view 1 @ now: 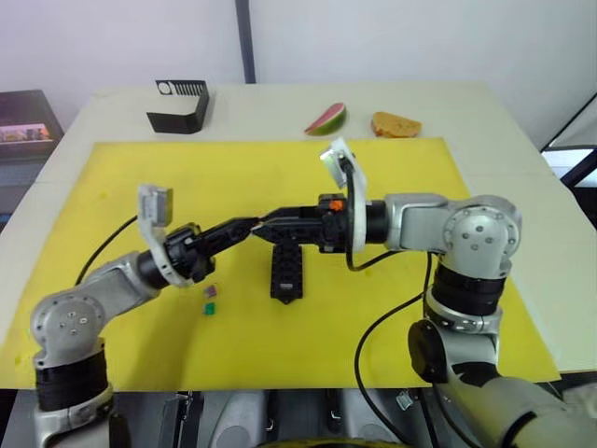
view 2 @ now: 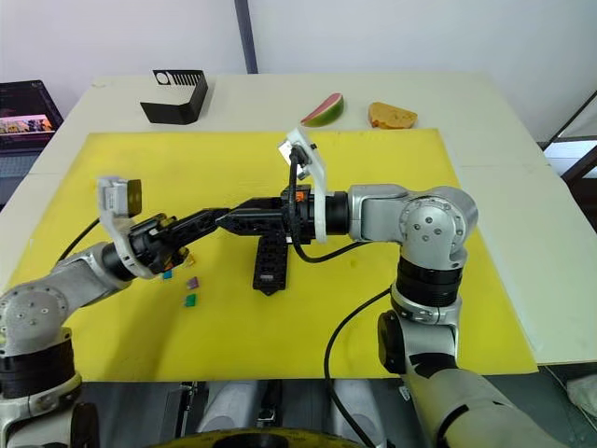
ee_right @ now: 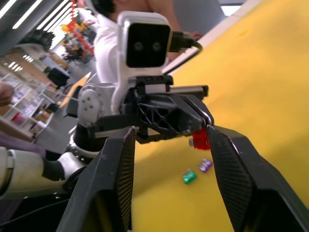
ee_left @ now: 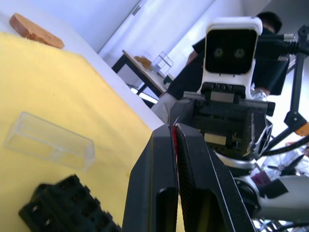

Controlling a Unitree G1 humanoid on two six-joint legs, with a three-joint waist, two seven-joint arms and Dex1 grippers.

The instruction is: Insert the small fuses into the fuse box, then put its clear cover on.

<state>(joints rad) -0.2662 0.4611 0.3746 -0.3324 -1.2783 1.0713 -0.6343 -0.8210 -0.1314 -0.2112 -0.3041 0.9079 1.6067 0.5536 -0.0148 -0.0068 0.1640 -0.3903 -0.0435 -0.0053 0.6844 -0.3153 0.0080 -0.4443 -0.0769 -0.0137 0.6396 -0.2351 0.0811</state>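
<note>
Up above the yellow mat (view 1: 392, 308), the two grippers meet tip to tip over the fuse box (view 1: 286, 271). The left gripper (ee_right: 202, 131) is pinched narrow on a red fuse (ee_right: 200, 138), its black fingers (ee_left: 164, 183) pressed together. The right gripper (view 1: 264, 230) stands wide, one finger on either side of that fuse. The fuse box lies flat on the mat, with the clear cover (ee_left: 48, 140) just beside it. A purple fuse (view 1: 211, 291) and a green fuse (view 1: 210, 307) lie loose on the mat near the left gripper. On the worktop (view 1: 522, 131) behind the mat sit a black slotted stand (view 1: 179, 105), a watermelon slice (view 1: 326, 119) and a piece of bread (view 1: 395, 124).
</note>
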